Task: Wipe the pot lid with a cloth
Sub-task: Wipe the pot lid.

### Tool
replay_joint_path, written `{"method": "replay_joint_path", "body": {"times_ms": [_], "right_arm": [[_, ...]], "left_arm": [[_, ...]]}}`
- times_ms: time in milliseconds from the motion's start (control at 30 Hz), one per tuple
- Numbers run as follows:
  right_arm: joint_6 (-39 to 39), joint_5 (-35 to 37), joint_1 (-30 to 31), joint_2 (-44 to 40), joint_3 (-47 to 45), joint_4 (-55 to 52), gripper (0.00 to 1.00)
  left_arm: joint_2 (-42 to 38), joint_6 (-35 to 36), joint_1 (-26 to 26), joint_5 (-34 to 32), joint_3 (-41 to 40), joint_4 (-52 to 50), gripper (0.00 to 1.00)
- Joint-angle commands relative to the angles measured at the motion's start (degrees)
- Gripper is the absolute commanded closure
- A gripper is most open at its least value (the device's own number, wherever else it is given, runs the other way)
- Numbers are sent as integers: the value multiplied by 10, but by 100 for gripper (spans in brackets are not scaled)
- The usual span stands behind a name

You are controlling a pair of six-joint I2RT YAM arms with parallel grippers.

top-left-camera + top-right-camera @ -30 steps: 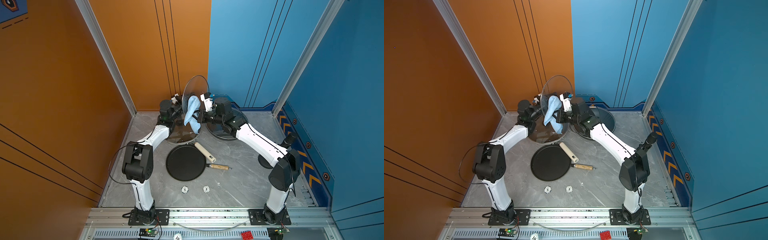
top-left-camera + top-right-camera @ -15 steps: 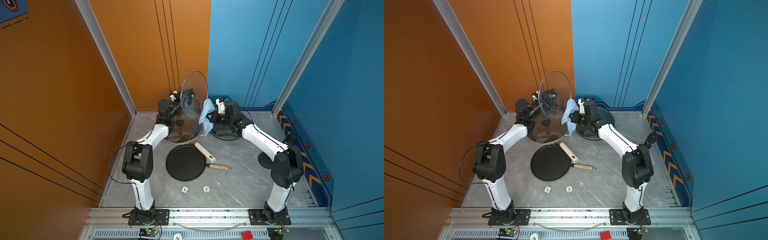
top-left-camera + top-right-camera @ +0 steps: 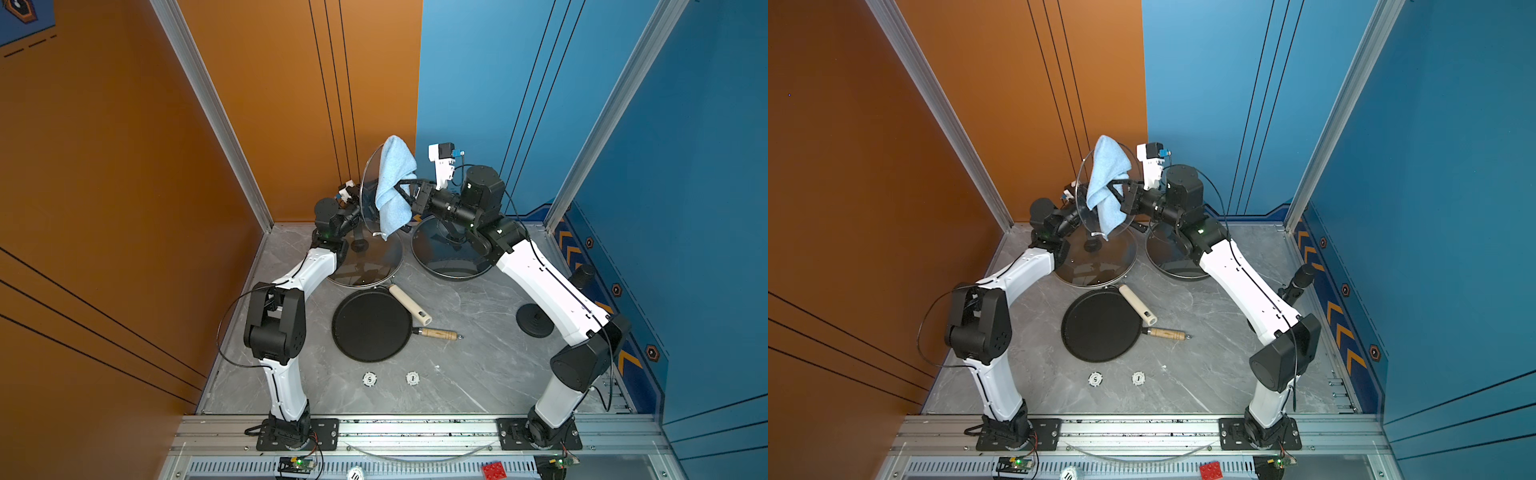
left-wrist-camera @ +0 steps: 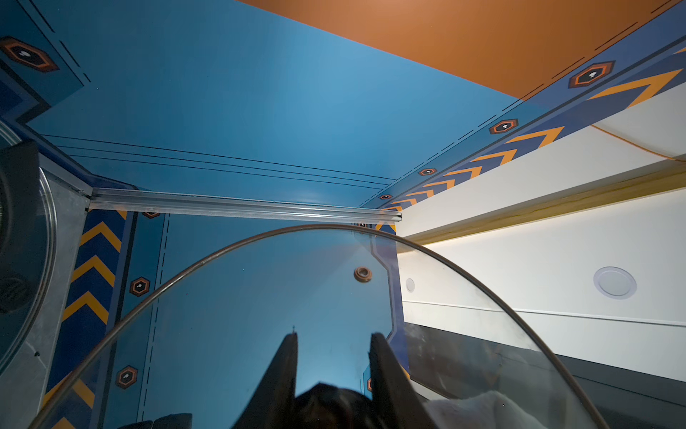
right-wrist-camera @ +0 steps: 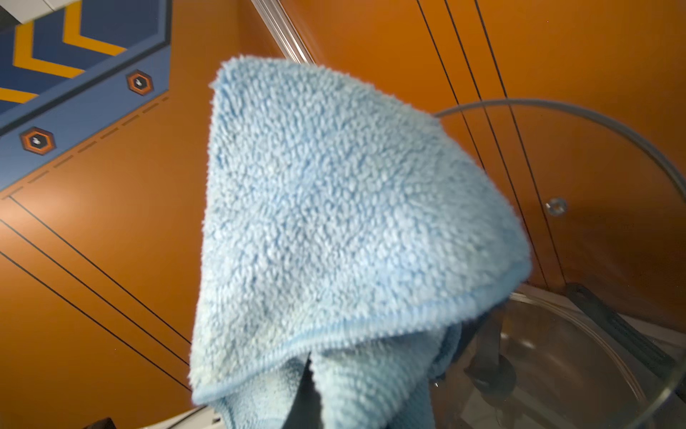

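Looking down in a top view, the left gripper stands the pot lid on edge; the cloth hangs before the glass face turned toward the right gripper — that arm is nearer.

Left wrist: fingers clamp the dark knob.

Right wrist: jaws pinched shut on the cloth, lid just behind — contact unclear.

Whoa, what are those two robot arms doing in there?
They're wiping a glass lid. The left gripper holds the glass lid up on its edge by its knob. The right gripper is shut on a fluffy blue cloth, held up beside the lid's upper part.
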Motion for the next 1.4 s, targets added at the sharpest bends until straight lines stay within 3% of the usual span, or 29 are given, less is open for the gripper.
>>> {"method": "replay_joint_path", "body": {"times_ms": [0,267,367,567,767,1133,1367], "right_arm": [[-14,-24,2,50,42,-36,100],[-33,11,-2,100,37,-89,100],[-45,35,-7,88,-16,-106,100],[21,44,-46,56,-161,-24,100],[22,59,-59,36,-218,-26,100],[17,42,-50,-23,-89,3,100],[41,36,-22,20,17,47,100]], "left_arm": [[-14,5,-6,11,-2,57,70],[-40,21,-10,6,-27,57,70],[-43,24,-11,5,-27,57,70],[-47,28,-14,3,-29,57,70],[-54,27,-14,0,-43,57,70],[-50,25,-12,1,-46,57,70],[-38,24,-17,6,-26,56,70]]}}
